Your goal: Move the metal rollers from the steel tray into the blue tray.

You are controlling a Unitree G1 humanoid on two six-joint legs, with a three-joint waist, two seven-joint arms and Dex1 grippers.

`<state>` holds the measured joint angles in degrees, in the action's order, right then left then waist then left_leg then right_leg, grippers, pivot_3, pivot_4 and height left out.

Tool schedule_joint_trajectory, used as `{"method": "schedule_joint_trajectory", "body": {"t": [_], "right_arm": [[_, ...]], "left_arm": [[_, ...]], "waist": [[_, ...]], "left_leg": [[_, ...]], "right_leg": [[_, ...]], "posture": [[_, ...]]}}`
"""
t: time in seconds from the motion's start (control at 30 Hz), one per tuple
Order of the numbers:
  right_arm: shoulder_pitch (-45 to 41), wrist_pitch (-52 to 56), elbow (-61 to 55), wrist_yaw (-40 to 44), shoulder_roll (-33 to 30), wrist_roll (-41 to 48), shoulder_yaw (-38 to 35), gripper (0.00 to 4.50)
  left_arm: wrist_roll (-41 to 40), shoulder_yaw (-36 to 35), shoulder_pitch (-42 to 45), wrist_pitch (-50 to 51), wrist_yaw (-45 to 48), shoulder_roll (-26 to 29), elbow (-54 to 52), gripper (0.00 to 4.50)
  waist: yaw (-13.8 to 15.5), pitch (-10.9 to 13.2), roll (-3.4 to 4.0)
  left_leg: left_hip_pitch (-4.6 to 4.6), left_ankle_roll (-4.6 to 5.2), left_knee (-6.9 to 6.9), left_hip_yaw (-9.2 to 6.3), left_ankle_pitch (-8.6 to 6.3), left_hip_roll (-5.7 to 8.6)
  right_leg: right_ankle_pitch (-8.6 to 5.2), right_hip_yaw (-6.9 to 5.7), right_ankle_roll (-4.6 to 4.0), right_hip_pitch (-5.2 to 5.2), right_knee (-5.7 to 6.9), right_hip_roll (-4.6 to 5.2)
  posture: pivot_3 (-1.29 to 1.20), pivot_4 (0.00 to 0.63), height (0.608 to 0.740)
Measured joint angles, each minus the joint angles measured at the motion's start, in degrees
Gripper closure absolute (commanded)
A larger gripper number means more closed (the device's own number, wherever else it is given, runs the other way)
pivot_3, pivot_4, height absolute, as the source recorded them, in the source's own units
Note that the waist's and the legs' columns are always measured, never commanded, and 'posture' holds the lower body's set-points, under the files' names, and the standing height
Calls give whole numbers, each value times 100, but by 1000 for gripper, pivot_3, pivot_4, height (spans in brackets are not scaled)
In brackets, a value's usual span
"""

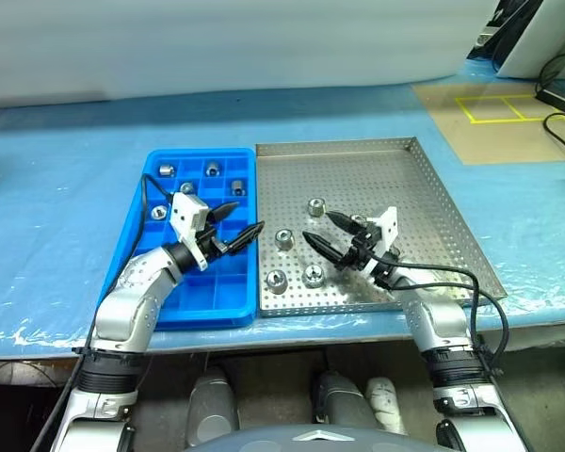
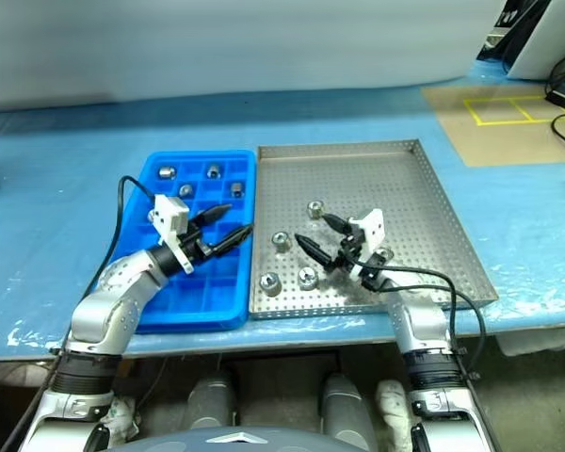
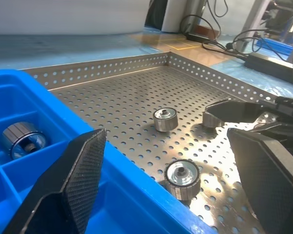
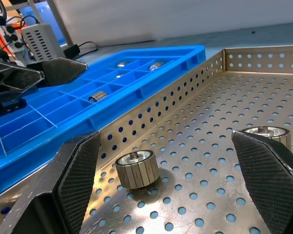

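The steel tray [image 1: 395, 179] lies right of the blue tray [image 1: 202, 315], the two touching side by side. Several metal rollers rest on the steel tray's near left part, among them one [image 1: 284, 238] close to the blue tray, one [image 1: 315, 205] farther back and a pair [image 1: 277, 280] by the front rim. Several more rollers [image 1: 212, 169] sit in the blue tray's far compartments. My left gripper [image 1: 245, 218] hovers open and empty over the blue tray's right edge. My right gripper [image 1: 319, 226] stands open and empty above the steel tray, among the rollers [image 4: 136, 169].
The trays sit on a table under a blue sheet [image 1: 56, 217]. A brown mat with yellow tape [image 1: 494, 113] lies at the far right, with cables [image 1: 560, 104] beside it. The table's front edge runs just below the trays.
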<state>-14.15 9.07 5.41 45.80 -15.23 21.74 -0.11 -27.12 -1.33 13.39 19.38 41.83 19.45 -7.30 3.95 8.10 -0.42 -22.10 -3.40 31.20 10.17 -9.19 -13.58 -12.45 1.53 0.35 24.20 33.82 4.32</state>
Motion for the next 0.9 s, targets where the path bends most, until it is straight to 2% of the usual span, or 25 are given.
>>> {"method": "schedule_joint_trajectory", "body": {"t": [0.9], "right_arm": [[-71,-150,-4,-151,102,-30,-7,0]], "left_arm": [[-73,74,69,211,134,122,-161,328]], "waist": [[1,0,0]], "left_leg": [[4,-4,1,-2,3,-2]], "right_leg": [[0,-1,-1,-2,7,0]], "posture": [[17,150,740]]}}
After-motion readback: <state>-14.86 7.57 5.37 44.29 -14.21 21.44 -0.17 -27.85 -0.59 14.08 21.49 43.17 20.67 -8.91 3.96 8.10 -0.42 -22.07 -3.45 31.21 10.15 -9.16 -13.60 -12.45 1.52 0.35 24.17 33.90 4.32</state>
